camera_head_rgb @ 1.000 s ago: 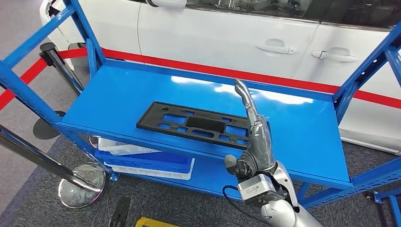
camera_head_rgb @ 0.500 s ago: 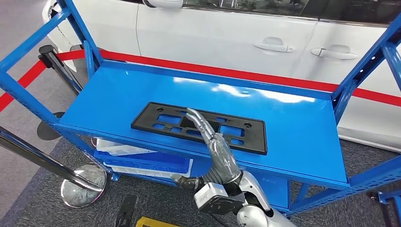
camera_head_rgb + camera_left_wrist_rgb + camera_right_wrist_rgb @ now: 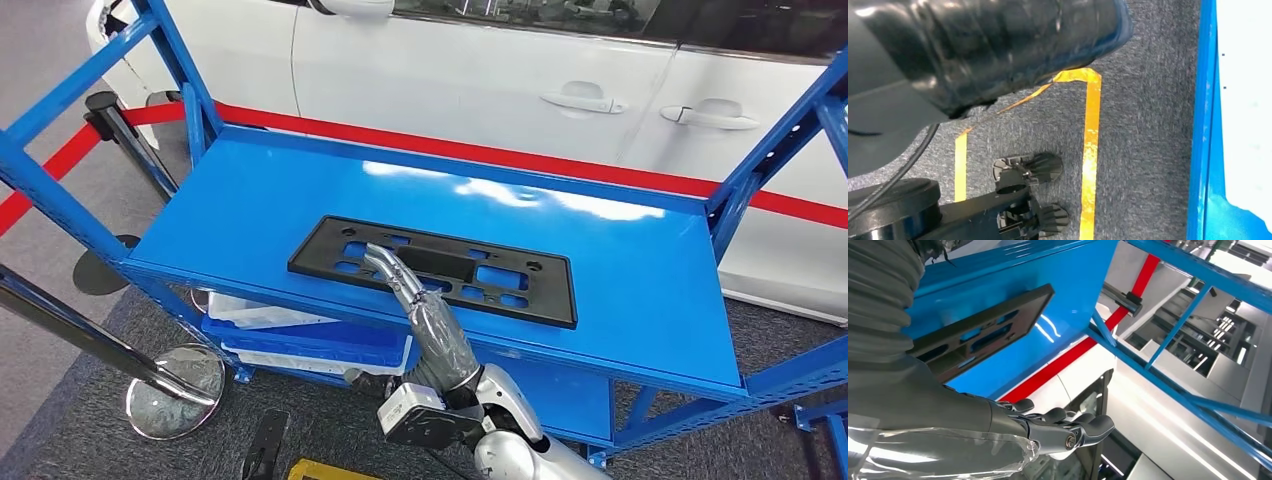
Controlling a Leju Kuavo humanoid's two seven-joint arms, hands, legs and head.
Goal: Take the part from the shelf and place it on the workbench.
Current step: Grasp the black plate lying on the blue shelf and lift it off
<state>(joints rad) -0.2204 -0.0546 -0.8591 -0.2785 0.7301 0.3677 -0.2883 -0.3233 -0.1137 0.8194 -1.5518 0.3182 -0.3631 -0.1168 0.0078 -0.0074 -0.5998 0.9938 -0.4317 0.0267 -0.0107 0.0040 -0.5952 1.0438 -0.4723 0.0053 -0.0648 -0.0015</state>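
Here, the right robot hand (image 3: 432,322) reaches up from below, its fingers stretched out and apart, holding nothing, with the fingertips (image 3: 374,251) over the middle of the black part (image 3: 440,268). The part lies flat on the blue shelf (image 3: 250,210), its long side going left to right, under the fingers. I cannot tell how the left robot hand is set.

My metal fingers (image 3: 400,282) over a matt black plastic part (image 3: 434,269) on the glossy, blue-painted metal shelf (image 3: 250,205).
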